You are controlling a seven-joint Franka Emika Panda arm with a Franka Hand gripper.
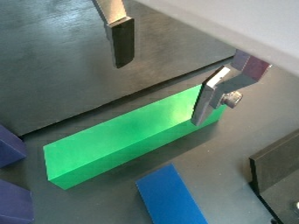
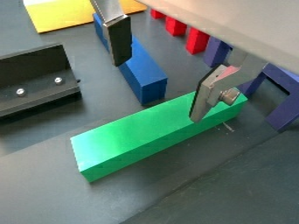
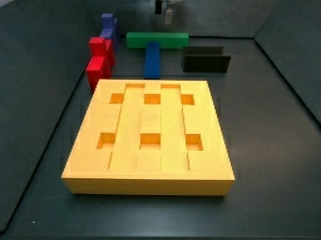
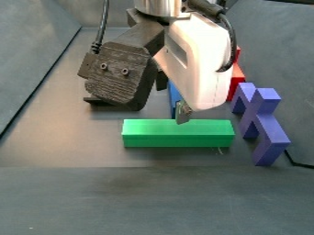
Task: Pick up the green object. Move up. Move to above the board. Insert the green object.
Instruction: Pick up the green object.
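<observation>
The green object (image 1: 111,147) is a bright green bar lying flat on the dark floor, also seen in the wrist view (image 2: 146,138) and in both side views (image 3: 157,39) (image 4: 178,132). My gripper (image 1: 166,74) (image 2: 163,74) hangs open well above the bar, toward one end. One finger (image 1: 121,42) stands past the bar's long side, the other finger (image 1: 211,98) over its near edge. Nothing is between them. The board (image 3: 157,127) is a large orange-yellow block with square holes, well away from the bar; one corner of the board (image 2: 59,13) shows in a wrist view.
A blue bar (image 2: 142,77) (image 3: 152,61) lies crosswise beside the green bar. The black fixture (image 2: 35,79) (image 4: 117,69) (image 3: 206,59) stands close by. Red pieces (image 3: 100,56) (image 2: 197,42) and purple pieces (image 4: 260,119) (image 2: 281,94) line one side.
</observation>
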